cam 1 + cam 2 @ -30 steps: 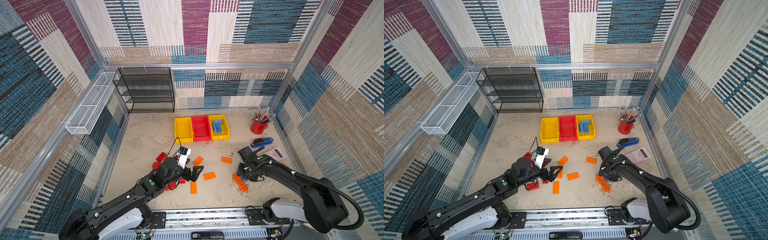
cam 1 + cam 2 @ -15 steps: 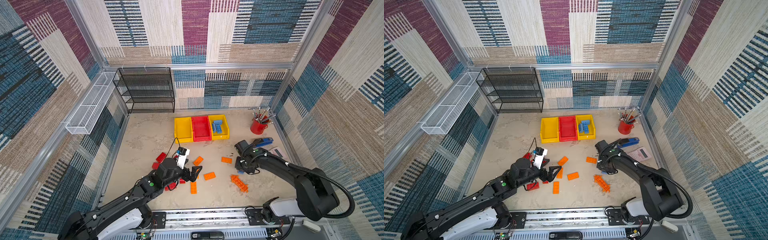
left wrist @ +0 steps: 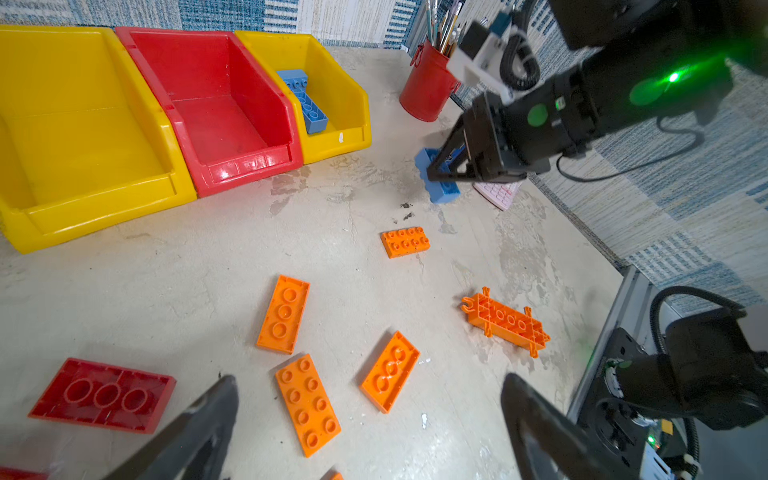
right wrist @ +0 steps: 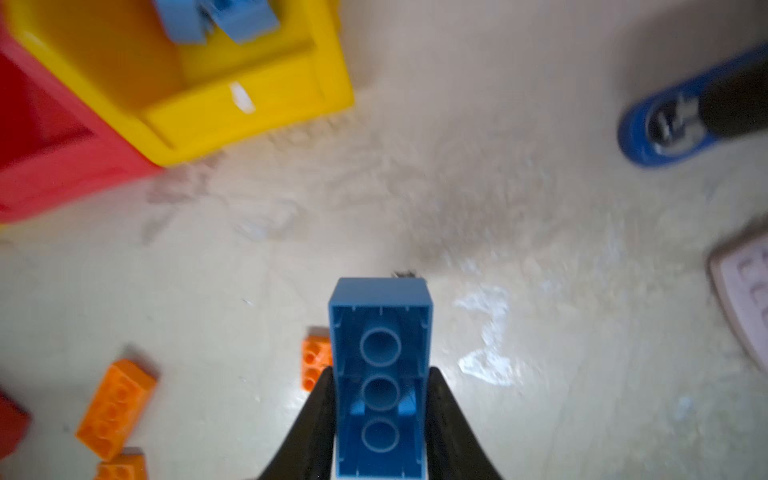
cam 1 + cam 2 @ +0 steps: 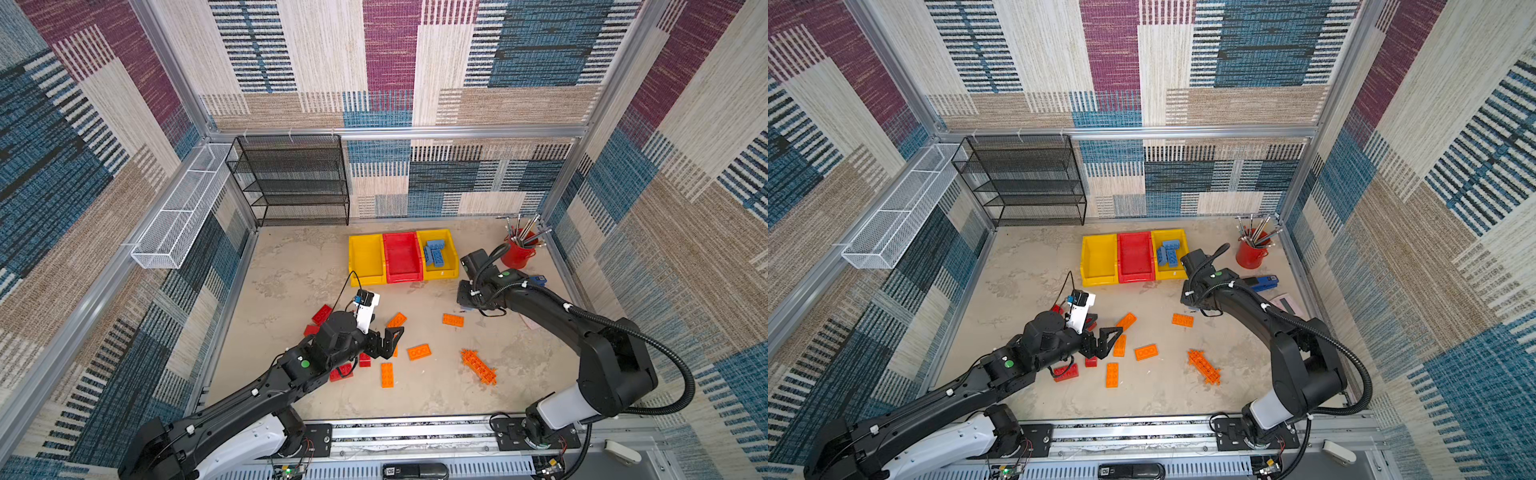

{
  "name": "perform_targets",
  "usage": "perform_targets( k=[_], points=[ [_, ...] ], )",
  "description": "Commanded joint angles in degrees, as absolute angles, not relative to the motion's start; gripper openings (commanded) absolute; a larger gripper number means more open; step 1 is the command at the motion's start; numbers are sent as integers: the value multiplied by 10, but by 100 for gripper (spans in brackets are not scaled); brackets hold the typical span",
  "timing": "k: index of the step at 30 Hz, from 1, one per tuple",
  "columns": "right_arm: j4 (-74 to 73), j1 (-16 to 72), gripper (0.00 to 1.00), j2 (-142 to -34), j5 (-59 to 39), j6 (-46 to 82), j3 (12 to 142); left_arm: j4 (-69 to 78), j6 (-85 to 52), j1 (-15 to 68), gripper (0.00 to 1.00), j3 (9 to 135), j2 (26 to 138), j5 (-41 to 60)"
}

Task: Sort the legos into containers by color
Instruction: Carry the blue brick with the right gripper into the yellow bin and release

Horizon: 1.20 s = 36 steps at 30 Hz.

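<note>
Blue brick [image 4: 380,374], hollow underside showing, gripped lengthwise between the right jaws, near the yellow bin [image 4: 270,120] holding blue bricks [image 4: 216,16], blue stapler [image 4: 665,124] beside; left jaws gape empty above orange bricks [image 3: 284,313].

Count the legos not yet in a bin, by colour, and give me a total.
orange legos: 6, including the spiky one
red legos: 4 in view; the left arm may hide more
blue lego: 1, gripped by the right end effector
Total: 11 in view
</note>
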<state>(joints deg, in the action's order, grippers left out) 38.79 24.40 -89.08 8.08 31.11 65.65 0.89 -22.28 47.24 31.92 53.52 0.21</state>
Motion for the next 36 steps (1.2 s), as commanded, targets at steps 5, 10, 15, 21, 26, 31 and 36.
perform_targets(
  k=[5, 10, 15, 21, 26, 31, 36],
  points=[
    [353, 238, 28, -1042, 91, 202, 868, -14, -207, 471, 99, 365, 576, -29],
    [352, 216, 29, -1155, 47, 170, 992, -40, -200, 470, 99, 404, 600, -45],
    [367, 201, 33, -1253, 17, 145, 1094, -64, -193, 468, 99, 426, 617, -63],
    [374, 201, 59, -1285, 2, 134, 1133, -90, -202, 467, 99, 434, 632, -64],
    [353, 203, 99, -1216, -11, 131, 1078, -130, -187, 465, 99, 454, 642, -75],
    [332, 214, 99, -1093, -25, 137, 969, -166, -171, 464, 97, 476, 663, -61],
    [308, 232, 99, -935, -60, 158, 798, -184, -174, 464, 98, 479, 679, -51]
  ],
)
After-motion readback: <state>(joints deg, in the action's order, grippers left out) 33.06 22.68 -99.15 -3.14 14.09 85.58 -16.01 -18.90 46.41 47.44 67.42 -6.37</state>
